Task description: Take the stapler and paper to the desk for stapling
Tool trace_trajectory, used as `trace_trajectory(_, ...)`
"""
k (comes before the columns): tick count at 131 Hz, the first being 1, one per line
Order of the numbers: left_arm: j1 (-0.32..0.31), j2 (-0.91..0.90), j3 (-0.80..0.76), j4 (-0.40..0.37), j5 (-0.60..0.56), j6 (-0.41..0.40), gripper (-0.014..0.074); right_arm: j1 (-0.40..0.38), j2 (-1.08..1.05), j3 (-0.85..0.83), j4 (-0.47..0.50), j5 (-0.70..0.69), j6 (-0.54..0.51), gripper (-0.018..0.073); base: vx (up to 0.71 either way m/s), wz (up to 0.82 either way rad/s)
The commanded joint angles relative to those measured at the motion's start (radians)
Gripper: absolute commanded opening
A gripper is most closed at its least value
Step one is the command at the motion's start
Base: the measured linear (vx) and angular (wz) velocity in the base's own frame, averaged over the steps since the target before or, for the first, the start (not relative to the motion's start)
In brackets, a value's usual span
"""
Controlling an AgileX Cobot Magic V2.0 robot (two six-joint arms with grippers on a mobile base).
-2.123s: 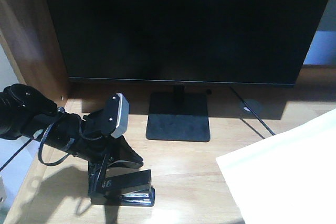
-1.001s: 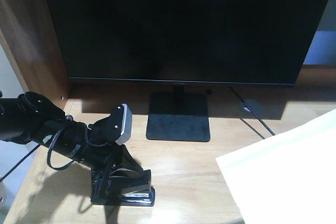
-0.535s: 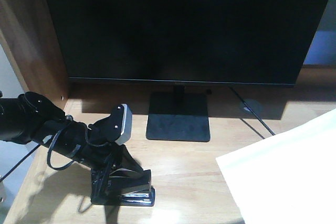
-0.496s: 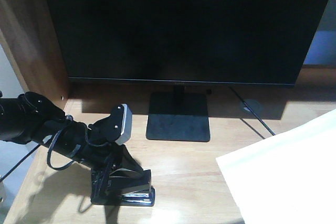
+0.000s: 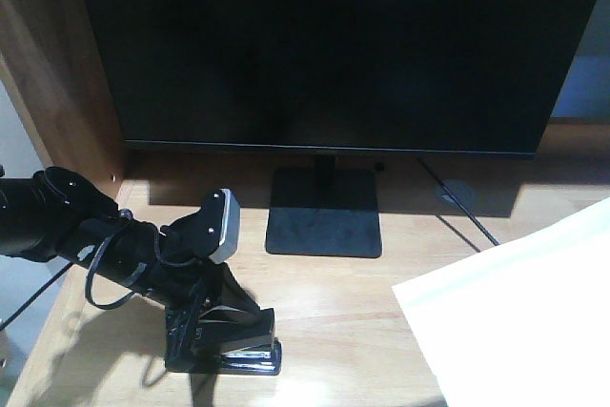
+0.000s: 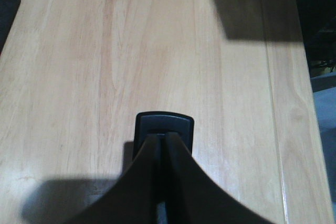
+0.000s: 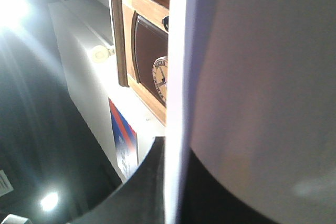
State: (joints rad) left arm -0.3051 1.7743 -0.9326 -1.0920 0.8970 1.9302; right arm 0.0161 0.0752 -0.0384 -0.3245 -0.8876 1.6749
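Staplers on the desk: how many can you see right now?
1. The stapler sits at the front left of the desk, pressed from above by the shut left claw. The monitor could hide others behind it.

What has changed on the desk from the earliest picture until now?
The left arm dropped lower and shifted slightly right, then halted about a second ago. The left tool stays shut, pressing on the stapler, which has not moved. The paper, the monitor and the desk are unchanged.
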Motion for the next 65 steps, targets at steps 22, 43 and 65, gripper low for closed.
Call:
trace_trajectory(22, -0.003, -0.038, -0.018, -0.044, 0.037, 0.001, -0.0006, -0.007, 0.046, -0.027, 0.076, 0.019, -0.015, -0.0006, 0.00, 0.00)
trace_trajectory(43, -0.003, -0.038, -0.018, -0.044, 0.037, 0.001, -0.0006, -0.007, 0.124, -0.027, 0.130, 0.012, -0.090, -0.0004, 0.00, 0.00)
trace_trajectory(65, -0.003, -0.038, -0.018, -0.044, 0.037, 0.001, -0.0006, -0.007, 0.267, -0.027, 0.154, -0.081, -0.107, -0.0003, 0.00, 0.00)
